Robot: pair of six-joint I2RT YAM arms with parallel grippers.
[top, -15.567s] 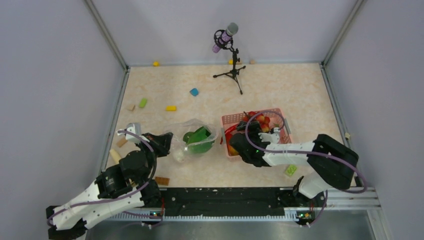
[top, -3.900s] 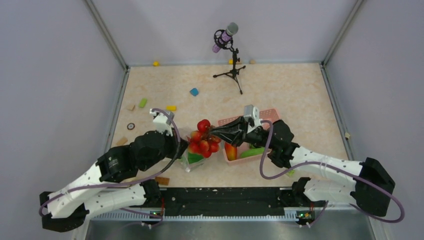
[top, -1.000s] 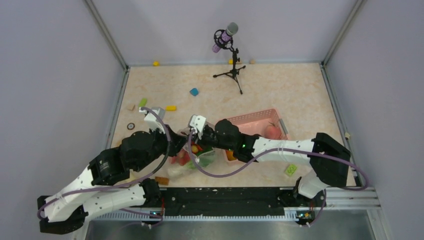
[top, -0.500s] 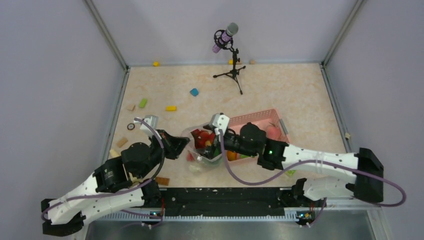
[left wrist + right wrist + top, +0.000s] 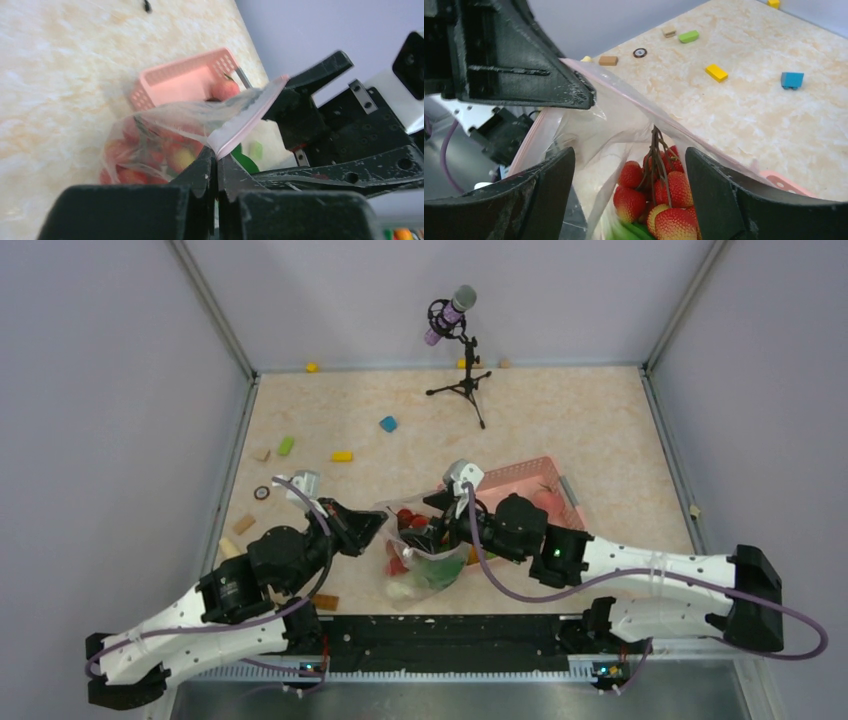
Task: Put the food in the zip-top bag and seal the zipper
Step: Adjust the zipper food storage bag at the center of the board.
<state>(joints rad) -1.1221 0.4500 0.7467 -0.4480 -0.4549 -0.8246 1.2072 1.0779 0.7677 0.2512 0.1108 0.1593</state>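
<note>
The clear zip-top bag (image 5: 422,558) lies between my arms, holding a bunch of red berries (image 5: 659,195) and something green (image 5: 631,231). My left gripper (image 5: 372,526) is shut on the bag's mouth edge, where the pinkish zipper strip (image 5: 245,127) shows, and holds it up. My right gripper (image 5: 630,195) is open just above the bag's mouth; the berries lie below, between its fingers (image 5: 719,192), untouched. In the top view the right gripper (image 5: 435,530) is over the bag. A pink fruit (image 5: 545,502) lies in the pink basket (image 5: 530,472).
The pink basket stands right of the bag and also shows in the left wrist view (image 5: 185,82). A microphone stand (image 5: 462,355) is at the back. Small blocks, blue (image 5: 388,424), yellow (image 5: 342,456) and green (image 5: 286,445), lie at the back left.
My right gripper has drawn back to the right, out of the bag, with the berries left inside. The bag and my left gripper have shifted slightly right and nearer.
</note>
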